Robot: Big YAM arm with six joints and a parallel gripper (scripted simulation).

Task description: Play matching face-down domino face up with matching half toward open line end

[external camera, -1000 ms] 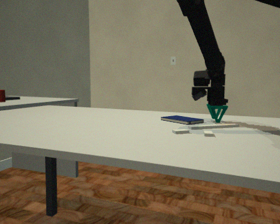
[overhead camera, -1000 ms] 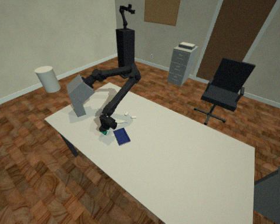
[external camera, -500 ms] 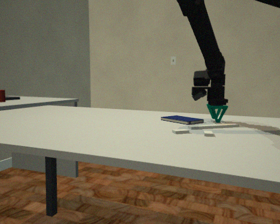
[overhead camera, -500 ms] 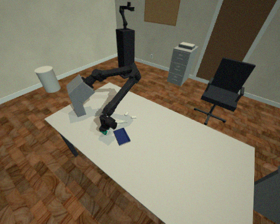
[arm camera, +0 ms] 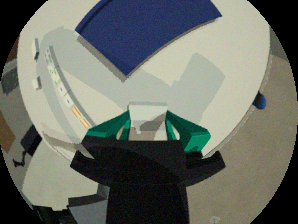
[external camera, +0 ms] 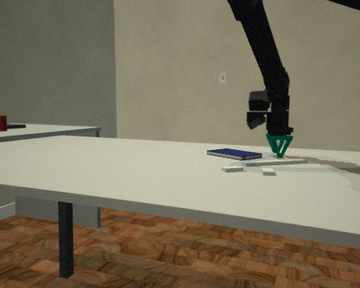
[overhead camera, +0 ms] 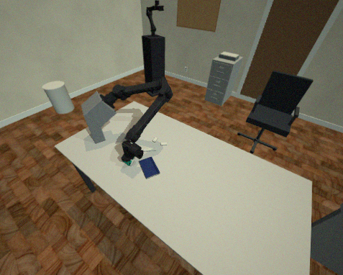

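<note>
My gripper (overhead camera: 128,163) (external camera: 280,156) (arm camera: 147,113) has its green fingers shut on a white face-down domino (arm camera: 148,111), one finger at each end. It is low at the table; whether the domino touches the top cannot be told. The line of face-up dominoes (overhead camera: 149,150) (external camera: 275,163) (arm camera: 68,102) lies left of the gripper in the wrist view, its orange-marked end nearest the gripper; the other marks there are small green and blue ones. Two more face-down dominoes lie apart beyond the line: one (overhead camera: 154,140) (external camera: 268,172) (arm camera: 36,83) and another (overhead camera: 163,144) (external camera: 232,169) (arm camera: 35,48).
A dark blue book (overhead camera: 149,168) (external camera: 234,154) (arm camera: 145,32) lies flat close to the gripper, ahead of it in the wrist view. A grey angled stand (overhead camera: 100,113) rises from the table's far left part in the top view. The table edge is not far behind the gripper in the exterior view.
</note>
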